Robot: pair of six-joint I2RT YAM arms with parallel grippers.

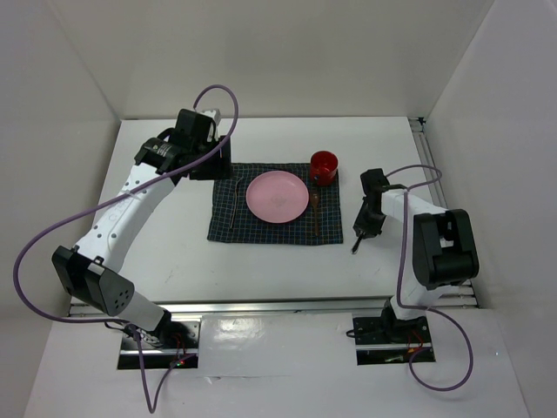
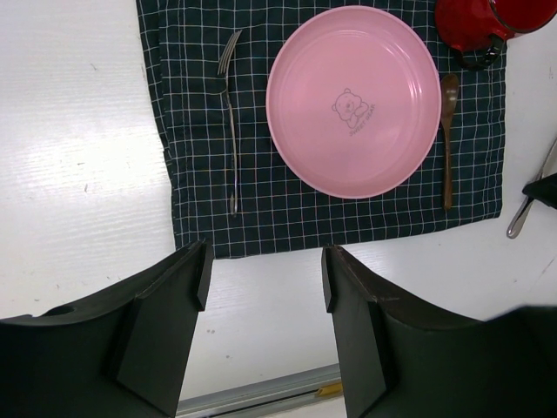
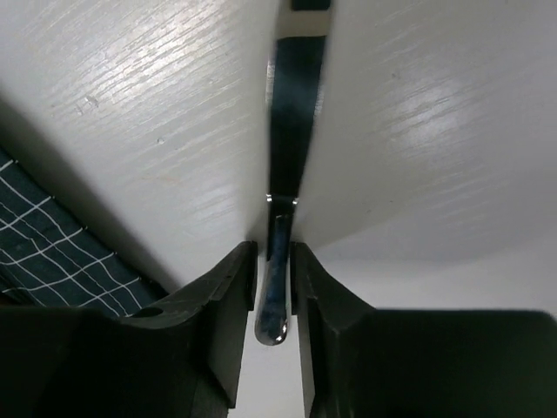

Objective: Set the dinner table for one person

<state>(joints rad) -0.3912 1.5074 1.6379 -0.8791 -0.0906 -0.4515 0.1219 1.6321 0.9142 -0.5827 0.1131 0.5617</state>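
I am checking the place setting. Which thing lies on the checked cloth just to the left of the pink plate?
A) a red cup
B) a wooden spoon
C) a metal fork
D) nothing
C: the metal fork lies on the cloth left of the pink plate, while the wooden spoon and the red cup are on the plate's right.

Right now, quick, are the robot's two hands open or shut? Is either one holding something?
Left gripper: open, holding nothing.
Right gripper: shut on a silver utensil, which looks like a knife.
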